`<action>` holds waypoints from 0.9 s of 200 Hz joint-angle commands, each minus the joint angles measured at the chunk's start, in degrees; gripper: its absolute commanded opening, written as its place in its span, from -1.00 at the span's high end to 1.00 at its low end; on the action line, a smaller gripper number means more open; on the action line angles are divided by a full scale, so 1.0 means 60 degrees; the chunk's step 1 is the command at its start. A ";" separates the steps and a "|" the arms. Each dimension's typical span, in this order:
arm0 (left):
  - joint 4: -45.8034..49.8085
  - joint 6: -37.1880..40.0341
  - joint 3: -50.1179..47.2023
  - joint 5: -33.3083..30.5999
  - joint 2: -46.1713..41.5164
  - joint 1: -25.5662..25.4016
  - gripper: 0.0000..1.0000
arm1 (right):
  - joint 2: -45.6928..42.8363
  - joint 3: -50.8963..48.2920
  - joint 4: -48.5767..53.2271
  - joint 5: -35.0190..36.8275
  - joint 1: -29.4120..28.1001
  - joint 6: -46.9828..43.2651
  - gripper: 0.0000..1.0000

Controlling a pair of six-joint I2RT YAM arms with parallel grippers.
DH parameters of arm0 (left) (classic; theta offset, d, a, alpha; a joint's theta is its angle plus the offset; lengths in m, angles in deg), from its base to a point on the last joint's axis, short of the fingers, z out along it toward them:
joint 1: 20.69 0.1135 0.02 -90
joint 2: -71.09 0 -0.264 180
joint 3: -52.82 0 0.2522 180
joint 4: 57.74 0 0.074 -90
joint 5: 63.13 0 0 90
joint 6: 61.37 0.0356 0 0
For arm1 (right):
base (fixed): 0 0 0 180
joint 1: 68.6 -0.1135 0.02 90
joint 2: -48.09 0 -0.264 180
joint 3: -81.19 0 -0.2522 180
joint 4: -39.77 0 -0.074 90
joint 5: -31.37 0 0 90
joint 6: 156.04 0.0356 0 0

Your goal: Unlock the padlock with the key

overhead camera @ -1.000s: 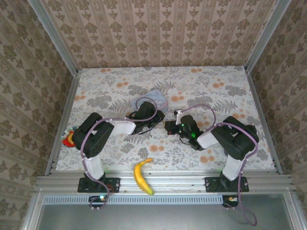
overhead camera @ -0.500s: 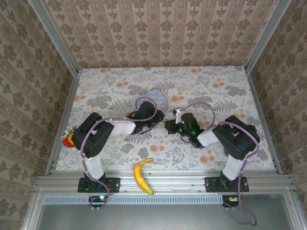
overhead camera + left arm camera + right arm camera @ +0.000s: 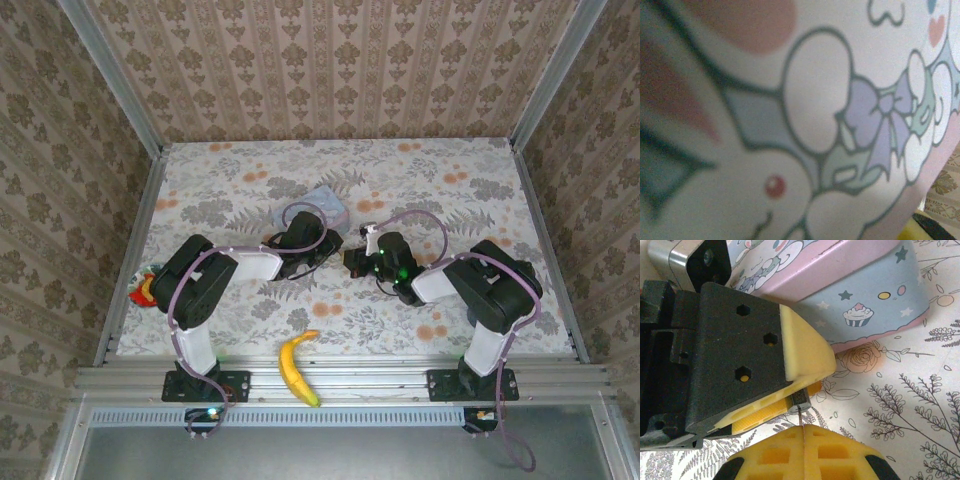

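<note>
Slight creep of the right gripper point(image 3: 802, 436) since a second ago, by the top view; left arm as before. Right jaws pressed together on the key point(image 3: 801, 421), edge-on as a thin line rising from the seam between them. Left jaws clamped on the padlock point(image 3: 801, 400), a small dark block at the tips of the pale pads point(image 3: 805, 352), touching the key's end or very nearly. Just beyond, on the table point(image 3: 900, 405), the pale blue tin point(image 3: 865, 295).

Judged as the insertion step. Keep the blade in line with the keyway, feed slowly, hold off turning until fully seated. Expect poor purchase on so thin a key: twist gently, keep the left hold rigid, watch for the padlock swivelling between the pads.

Depth of the key in the keyway impossible to tell, keyhole hidden on the block's underside. Shackle not made out. Left wrist camera hard against the tin's lid: print out of focus, a sliver of yellow at the lower right corner unidentifiable.
</note>
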 commanded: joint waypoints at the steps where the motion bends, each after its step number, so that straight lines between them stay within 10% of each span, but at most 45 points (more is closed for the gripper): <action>1: 0.0701 -0.0762 -0.0297 0.2059 0.0245 -0.0417 0.99 | -0.0334 0.0658 -0.0339 0.0621 0.0175 -0.0673 1.00; 180: 0.0284 -0.0948 -0.0100 0.2367 0.0428 -0.0570 1.00 | 0.0904 0.0819 -0.2514 0.0198 0.0145 -0.0018 1.00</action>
